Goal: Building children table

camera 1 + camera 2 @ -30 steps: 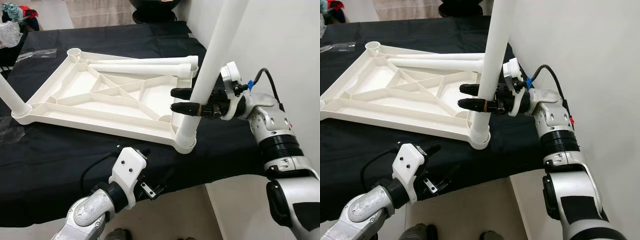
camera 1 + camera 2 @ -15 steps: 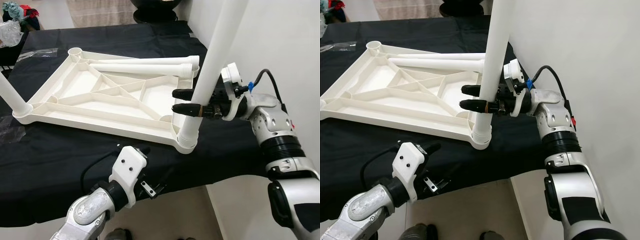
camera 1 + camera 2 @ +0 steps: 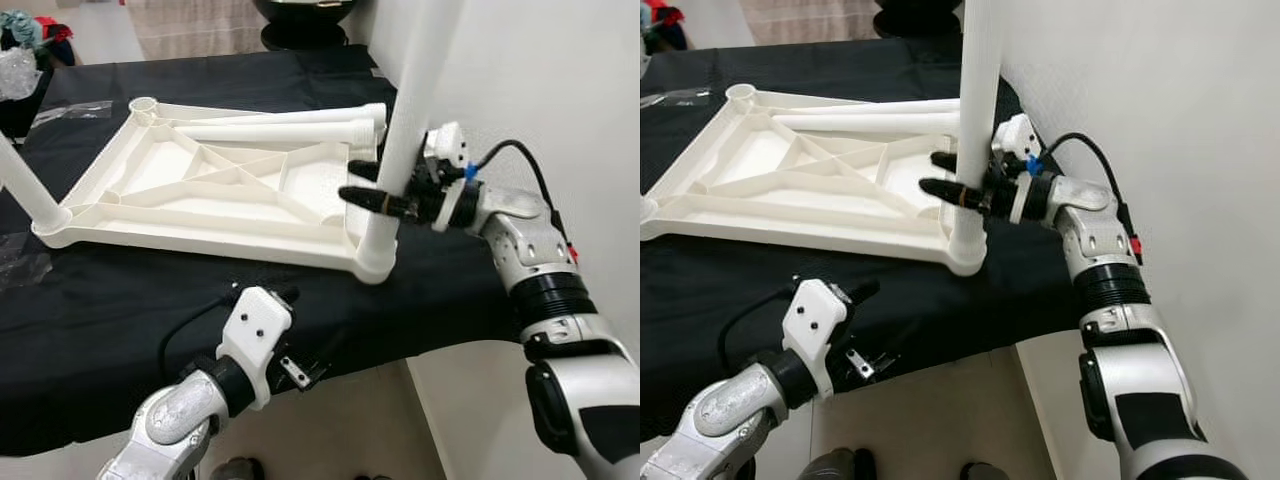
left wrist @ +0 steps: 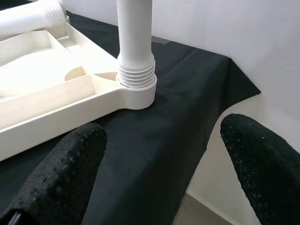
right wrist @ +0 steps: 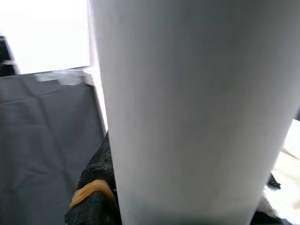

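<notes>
Black-draped table [image 3: 120,300] (white wall alongside); right end effector [image 3: 372,186] clamps upright leg [image 3: 405,110].

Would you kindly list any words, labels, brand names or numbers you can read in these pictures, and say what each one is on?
None: no readable text anywhere.
The white tabletop, its upright leg and the right claw around it carry no lettering or numbers.
</notes>
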{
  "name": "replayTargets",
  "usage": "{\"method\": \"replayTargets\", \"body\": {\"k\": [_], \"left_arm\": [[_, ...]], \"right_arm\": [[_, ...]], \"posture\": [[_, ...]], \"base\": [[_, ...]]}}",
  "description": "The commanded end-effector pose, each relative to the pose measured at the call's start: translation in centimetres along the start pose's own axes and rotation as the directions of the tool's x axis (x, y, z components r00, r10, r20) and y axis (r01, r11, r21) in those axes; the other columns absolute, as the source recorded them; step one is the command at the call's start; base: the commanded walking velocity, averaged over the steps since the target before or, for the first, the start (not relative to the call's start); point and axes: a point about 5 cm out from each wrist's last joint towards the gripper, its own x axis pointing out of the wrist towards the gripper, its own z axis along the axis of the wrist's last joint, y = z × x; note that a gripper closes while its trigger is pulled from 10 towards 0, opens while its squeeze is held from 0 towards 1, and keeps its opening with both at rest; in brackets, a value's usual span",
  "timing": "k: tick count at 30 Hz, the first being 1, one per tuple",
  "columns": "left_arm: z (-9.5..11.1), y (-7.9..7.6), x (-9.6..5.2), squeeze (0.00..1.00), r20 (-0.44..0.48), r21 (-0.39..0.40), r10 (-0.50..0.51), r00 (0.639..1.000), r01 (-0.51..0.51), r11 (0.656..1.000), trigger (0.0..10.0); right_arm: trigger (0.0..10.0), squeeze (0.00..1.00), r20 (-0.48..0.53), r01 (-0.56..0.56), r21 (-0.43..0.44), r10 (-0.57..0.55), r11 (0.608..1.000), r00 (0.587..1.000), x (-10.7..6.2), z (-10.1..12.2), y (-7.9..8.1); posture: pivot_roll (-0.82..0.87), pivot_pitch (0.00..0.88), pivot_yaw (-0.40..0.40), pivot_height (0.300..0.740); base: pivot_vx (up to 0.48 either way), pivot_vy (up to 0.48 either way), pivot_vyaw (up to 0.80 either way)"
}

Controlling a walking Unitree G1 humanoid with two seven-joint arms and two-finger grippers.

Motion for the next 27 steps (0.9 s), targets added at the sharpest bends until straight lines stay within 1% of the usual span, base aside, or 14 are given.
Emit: {"method": "replayTargets", "body": {"k": [1,3,5,7,9,10,11,13,14,15,17,18,20,27], "left_arm": [[-0.4,0.1,-0.1,0.00,-0.021,-0.006,0.001,1.000,-0.002,1.000,10.0],[-0.4,0.1,-0.1,0.00,-0.021,-0.006,0.001,1.000,-0.002,1.000,10.0],[-0.4,0.2,-0.1,0.00,-0.018,-0.005,0.009,1.000,-0.009,1.000,10.0],[-0.3,0.1,-0.1,0.00,-0.017,-0.005,0.010,1.000,-0.010,1.000,10.0],[-0.3,0.1,-0.1,0.00,-0.017,-0.005,0.010,1.000,-0.010,1.000,10.0],[-0.4,0.1,-0.1,0.00,-0.017,-0.004,0.011,1.000,-0.011,1.000,10.0],[-0.4,0.1,-0.1,0.00,-0.017,-0.004,0.011,1.000,-0.011,1.000,10.0],[-0.4,0.2,-0.1,0.00,-0.017,-0.003,0.015,1.000,-0.015,1.000,10.0],[-0.4,0.2,-0.1,0.00,-0.017,-0.003,0.015,1.000,-0.015,1.000,10.0],[-0.4,0.2,-0.1,0.00,-0.017,-0.002,0.016,1.000,-0.016,1.000,10.0],[-0.4,0.1,-0.1,0.00,-0.017,-0.001,0.015,1.000,-0.015,1.000,10.0],[-0.4,0.1,-0.1,0.00,-0.017,-0.001,0.015,1.000,-0.015,1.000,10.0],[-0.4,0.1,-0.1,0.00,-0.017,0.003,0.014,1.000,-0.014,1.000,10.0],[-0.4,0.1,-0.2,0.00,-0.018,0.008,0.015,1.000,-0.015,1.000,10.0]], "right_arm": [[10.0,0.00,-0.186,0.134,0.088,-0.116,0.987,0.976,-0.5,-3.9,-0.1],[10.0,0.00,-0.186,0.134,0.088,-0.116,0.987,0.976,-0.5,-3.9,-0.1],[10.0,0.00,-0.245,0.299,0.103,-0.267,0.949,0.932,-0.3,-4.5,-1.0],[10.0,0.00,-0.269,0.348,0.102,-0.311,0.932,0.911,-0.3,-4.8,-1.2],[10.0,0.00,-0.269,0.348,0.102,-0.311,0.932,0.911,-0.3,-4.8,-1.2],[10.0,0.00,-0.290,0.404,0.113,-0.359,0.908,0.887,-0.2,-5.1,-1.3],[10.0,0.00,-0.290,0.404,0.113,-0.359,0.908,0.887,-0.2,-5.1,-1.3],[10.0,0.00,-0.314,0.498,0.125,-0.442,0.858,0.840,-0.2,-5.5,-1.6],[10.0,0.00,-0.314,0.498,0.125,-0.442,0.858,0.840,-0.2,-5.5,-1.6],[10.0,0.00,-0.314,0.534,0.148,-0.472,0.833,0.824,-0.1,-5.6,-1.8],[10.0,0.00,-0.298,0.566,0.196,-0.501,0.801,0.812,0.1,-5.5,-1.9],[10.0,0.00,-0.298,0.566,0.196,-0.501,0.801,0.812,0.1,-5.5,-1.9],[10.0,0.00,-0.281,0.594,0.259,-0.529,0.761,0.801,0.2,-5.3,-2.2],[10.0,0.00,-0.270,0.605,0.299,-0.543,0.737,0.795,0.4,-5.2,-2.3]], "posture": [[0.08,0.182,-0.042,0.740],[0.08,0.182,-0.042,0.740],[0.08,0.180,-0.045,0.740],[0.08,0.180,-0.047,0.740],[0.08,0.180,-0.047,0.740],[0.08,0.180,-0.047,0.740],[0.08,0.180,-0.047,0.740],[0.08,0.174,-0.047,0.740],[0.08,0.174,-0.047,0.740],[0.08,0.171,-0.047,0.740],[0.08,0.168,-0.047,0.740],[0.08,0.168,-0.047,0.740],[0.08,0.165,-0.048,0.740],[0.08,0.162,-0.048,0.740]], "base": [[0.000,0.000,0.00],[0.000,0.000,0.00],[0.000,0.000,0.00],[0.000,0.000,0.00],[0.000,0.000,0.00],[0.000,0.000,0.00],[0.000,0.000,0.00],[0.000,0.000,0.00],[0.000,0.000,0.00],[0.000,0.000,0.00],[0.000,0.000,0.00],[0.000,0.000,0.00],[0.000,0.000,0.00],[0.000,0.000,0.00]]}}
